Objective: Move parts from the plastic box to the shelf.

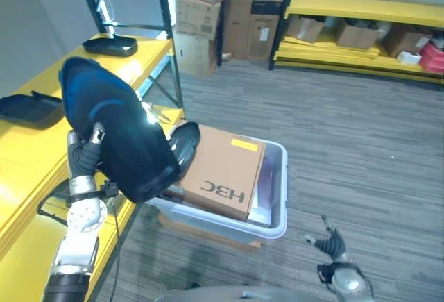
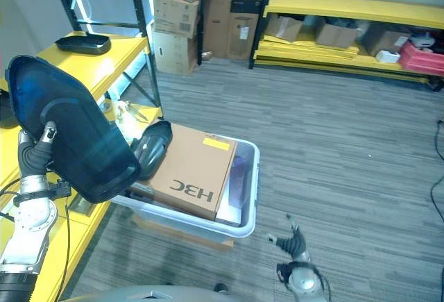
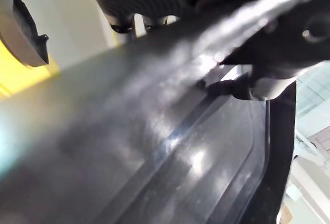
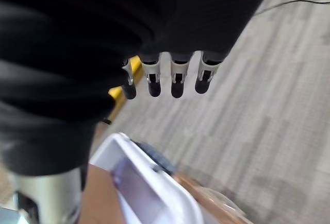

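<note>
Yellow shelf (image 1: 41, 156) is seen at far left, with two black trays already lying on it. A large black part (image 2: 69, 132) is held up beside the shelf by the left hand (image 1: 87, 151), raised clear of the box (image 1: 277, 177), presumably so it can be carried over the shelf edge. The fingers are closed on the edge of the part, gripping it. A cardboard carton and another dark part remain in the box. The right hand (image 4: 172, 77) moves quickly over the floor, fingers loosely straight.

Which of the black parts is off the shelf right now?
The large glossy black part gripped in the left hand; two others lie on the yellow shelf.
</note>
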Robot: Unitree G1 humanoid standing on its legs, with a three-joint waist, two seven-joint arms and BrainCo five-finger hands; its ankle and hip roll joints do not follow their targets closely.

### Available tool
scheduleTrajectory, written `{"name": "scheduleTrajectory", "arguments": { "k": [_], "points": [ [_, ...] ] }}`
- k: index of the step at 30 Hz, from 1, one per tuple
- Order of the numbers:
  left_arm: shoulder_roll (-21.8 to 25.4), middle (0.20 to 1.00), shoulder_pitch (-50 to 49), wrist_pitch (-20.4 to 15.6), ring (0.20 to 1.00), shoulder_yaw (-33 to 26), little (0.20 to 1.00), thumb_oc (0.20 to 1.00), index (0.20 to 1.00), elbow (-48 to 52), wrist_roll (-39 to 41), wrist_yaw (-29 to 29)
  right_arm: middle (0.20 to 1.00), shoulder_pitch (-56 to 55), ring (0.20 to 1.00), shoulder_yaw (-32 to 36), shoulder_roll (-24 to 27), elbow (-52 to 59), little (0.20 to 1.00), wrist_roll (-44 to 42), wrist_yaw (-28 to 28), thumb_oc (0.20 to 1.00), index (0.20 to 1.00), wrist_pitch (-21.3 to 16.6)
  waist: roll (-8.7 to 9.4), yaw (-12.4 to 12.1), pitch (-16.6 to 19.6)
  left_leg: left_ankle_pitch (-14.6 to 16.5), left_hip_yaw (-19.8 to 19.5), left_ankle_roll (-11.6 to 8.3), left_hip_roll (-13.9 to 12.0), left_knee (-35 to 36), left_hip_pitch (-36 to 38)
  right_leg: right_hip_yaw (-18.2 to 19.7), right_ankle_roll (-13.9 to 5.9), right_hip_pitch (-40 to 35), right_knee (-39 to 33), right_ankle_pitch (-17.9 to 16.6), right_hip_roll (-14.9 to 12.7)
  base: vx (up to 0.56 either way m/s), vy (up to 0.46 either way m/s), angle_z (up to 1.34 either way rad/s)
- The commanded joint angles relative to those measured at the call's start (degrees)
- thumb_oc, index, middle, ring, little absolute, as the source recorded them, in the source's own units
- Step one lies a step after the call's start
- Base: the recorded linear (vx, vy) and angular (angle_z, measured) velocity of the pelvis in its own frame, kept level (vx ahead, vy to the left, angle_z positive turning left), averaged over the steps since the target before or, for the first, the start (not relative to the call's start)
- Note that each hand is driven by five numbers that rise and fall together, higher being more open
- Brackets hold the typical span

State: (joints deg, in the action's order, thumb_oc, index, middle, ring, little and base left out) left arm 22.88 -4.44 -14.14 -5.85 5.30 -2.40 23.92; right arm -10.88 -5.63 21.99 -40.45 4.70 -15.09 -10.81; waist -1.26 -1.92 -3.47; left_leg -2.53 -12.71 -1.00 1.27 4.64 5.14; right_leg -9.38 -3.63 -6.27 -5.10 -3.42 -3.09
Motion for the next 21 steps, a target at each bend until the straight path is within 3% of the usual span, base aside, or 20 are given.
{"name": "scheduleTrajectory", "arguments": {
  "k": [1, 6, 8, 12, 13, 14, 16, 18, 19, 21],
  "points": [
    [0.85, 0.2, 1.34, -6.31, 0.2, -4.13, 0.2, 0.2, 0.2, 5.87, 2.03, -0.43, 1.0, 3.12, 1.0, -3.27, -1.27, -4.81, 1.0, 1.18, 1.33, 1.0, 1.0, 0.61, 0.34, -1.34, 1.2, 0.67, 0.57, -3.52, -3.23, -0.21, -2.79, -2.61, -2.12, -2.59, 3.51, 8.98, -2.55, -0.02, -0.068, 0.49],
    [1.22, 0.2, 1.11, -6.64, 0.2, -3.9, 0.2, 0.2, 0.2, 8.08, 2.23, -1.59, 1.0, 5.69, 1.0, -3.45, -5.41, -17.82, 1.0, -4.91, 2.42, 1.0, 1.0, 0.5, -0.32, -3.45, -0.65, -0.72, -2.66, -4.71, -2.8, -1.46, -5.32, -5.87, -1.46, -2.51, 3.97, 9.43, -2.38, -0.06, -0.067, 0.34],
    [2.12, 0.2, 1.51, -7.08, 0.2, -3.47, 0.2, 0.2, 0.2, 9.84, 2.29, -2.34, 1.0, 6.99, 1.0, -4.49, -6.54, -22.79, 1.0, -5.17, 2.87, 1.0, 1.0, 0.7, -0.75, -5.69, -2.34, -1.99, -6.87, -6.16, -2.06, -2.71, -7.84, -10.5, -0.51, -2.74, 4.55, 10.41, -2.0, -0.09, -0.107, 0.92],
    [2.08, 0.2, 2.03, -7.37, 0.2, -3.19, 0.2, 0.2, 0.2, 10.7, 3.12, -3.04, 1.0, 8.0, 1.0, -4.61, -6.82, -25.13, 1.0, -5.23, 3.04, 1.0, 1.0, 1.05, -1.05, -7.15, -3.52, -3.8, -10.66, -7.04, -0.64, -2.88, -10.32, -14.99, -0.23, -2.65, 4.68, 10.65, -2.04, -0.09, -0.051, 0.97],
    [2.25, 0.2, 2.47, -7.03, 0.2, -2.88, 0.2, 0.2, 0.2, 10.8, 2.99, -2.94, 1.0, 8.5, 1.0, -4.22, -6.57, -25.18, 1.0, -5.46, 2.85, 1.0, 1.0, 0.98, -0.88, -6.91, -4.09, -3.83, -9.43, -7.05, -0.23, -4.39, -12.2, -16.38, -0.32, -2.31, 5.12, 10.71, -2.5, -0.13, 0.044, 0.73],
    [2.31, 0.2, 2.86, -6.71, 0.2, -2.57, 0.2, 0.2, 0.2, 10.92, 2.73, -2.87, 1.0, 9.21, 1.0, -3.81, -6.31, -25.17, 1.0, -5.86, 2.54, 1.0, 1.0, 1.01, -0.83, -6.45, -4.81, -3.91, -5.61, -7.06, -0.88, -5.92, -13.85, -17.54, -0.29, -1.54, 5.83, 10.8, -3.04, -0.14, 0.117, 0.8],
    [2.37, 0.2, 4.0, -6.61, 0.2, -1.94, 0.2, 0.2, 0.2, 10.9, 3.21, -3.36, 1.0, 10.77, 1.0, -3.13, -6.12, -26.14, 1.0, -7.09, 1.94, 1.0, 1.0, 1.5, -0.59, -5.54, -5.0, -3.49, 6.6, -5.21, -4.81, -6.93, -14.94, -19.08, -0.79, -0.83, 5.92, 10.5, -4.23, -0.08, 0.125, 1.17],
    [2.96, 0.2, 4.96, -6.65, 0.2, -1.45, 0.2, 0.2, 0.2, 10.0, 3.18, -3.43, 1.0, 10.9, 1.0, -3.11, -6.4, -25.38, 1.0, -7.38, 1.67, 1.0, 1.0, 1.74, -0.12, -4.77, -4.38, -2.35, 13.8, -5.65, -7.67, -7.04, -14.46, -19.67, -1.45, -2.33, 4.49, 10.82, -4.51, 0.1, 0.04, 1.04],
    [3.27, 0.2, 5.5, -6.67, 0.2, -1.26, 0.2, 0.2, 0.2, 9.16, 3.12, -3.35, 1.0, 10.62, 1.0, -2.75, -6.51, -25.39, 1.0, -7.62, 1.69, 1.0, 1.0, 1.84, -0.05, -4.56, -4.05, -2.26, 16.4, -5.79, -8.44, -6.99, -14.16, -20.52, -1.63, -3.21, 3.91, 10.61, -4.72, 0.19, 0.119, 0.92],
    [4.48, 0.2, 5.48, -6.57, 0.2, -0.89, 0.2, 0.2, 0.2, 9.54, 1.91, -3.87, 1.0, 10.89, 1.0, -2.64, -6.37, -26.13, 1.0, -6.41, 1.99, 1.0, 1.0, 2.42, 0.92, -5.92, -2.69, -0.36, 16.69, -4.74, -6.54, -6.49, -13.48, -21.97, -2.94, -4.99, 3.78, 9.69, -6.83, 0.24, 0.293, 0.73]
  ]
}}
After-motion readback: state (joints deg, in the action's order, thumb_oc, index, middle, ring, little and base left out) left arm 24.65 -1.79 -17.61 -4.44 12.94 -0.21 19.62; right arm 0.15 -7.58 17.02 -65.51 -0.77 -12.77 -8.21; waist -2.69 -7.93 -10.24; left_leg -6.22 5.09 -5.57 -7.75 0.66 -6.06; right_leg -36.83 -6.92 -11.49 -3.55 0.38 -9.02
